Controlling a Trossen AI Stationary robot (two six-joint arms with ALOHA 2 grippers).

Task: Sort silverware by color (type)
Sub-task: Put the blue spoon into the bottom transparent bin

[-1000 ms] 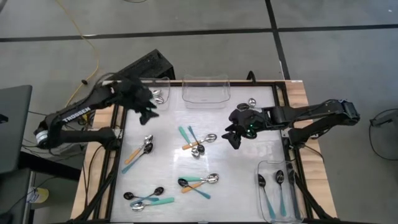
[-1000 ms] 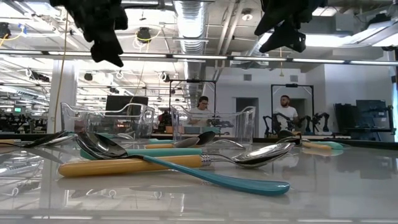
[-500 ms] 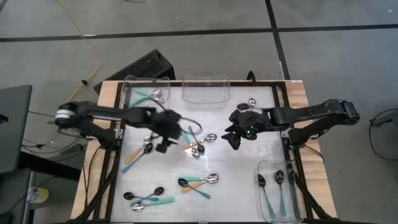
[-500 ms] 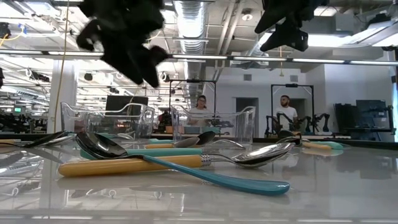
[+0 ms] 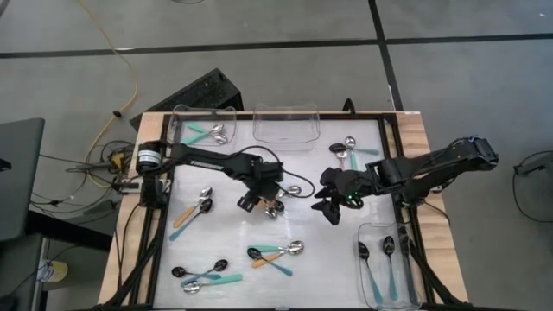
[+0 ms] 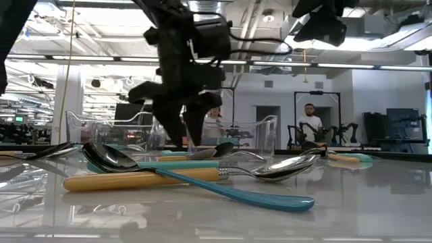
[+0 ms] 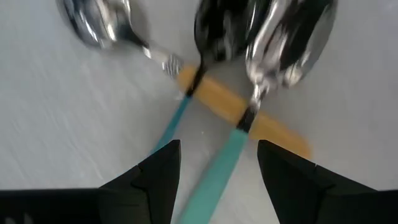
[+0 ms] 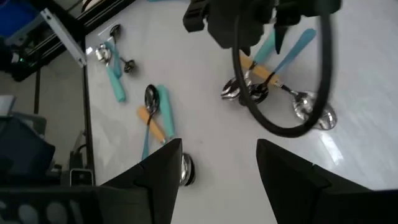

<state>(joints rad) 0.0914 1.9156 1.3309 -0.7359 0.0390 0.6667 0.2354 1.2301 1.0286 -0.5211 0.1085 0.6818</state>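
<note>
My left gripper [image 5: 253,200] [image 6: 183,138] is open, pointing down low over the centre cluster of spoons [image 5: 273,204]. In the left wrist view [image 7: 217,162] its fingers stand on either side of a teal handle [image 7: 225,155] with a silver bowl; beside it lie a black-bowled teal spoon [image 7: 214,28] and an orange-handled spoon [image 7: 261,121]. These spoons lie crossed on the table. My right gripper [image 5: 329,209] [image 8: 217,165] is open and hangs high to the cluster's right, seen at the top of the low view [image 6: 324,27].
More spoons lie at the left [image 5: 195,209], the near left [image 5: 204,275], the near middle [image 5: 276,252] and the far right [image 5: 349,149]. A clear bin at the far left [image 5: 185,117] and one at the near right [image 5: 373,292] hold spoons. A third bin [image 5: 285,128] stands at the far middle.
My left gripper has swung from the far-left bin toward the table's middle and come down over the centre cluster of spoons. My right gripper has shifted a little toward the near edge. No spoon has visibly moved.
</note>
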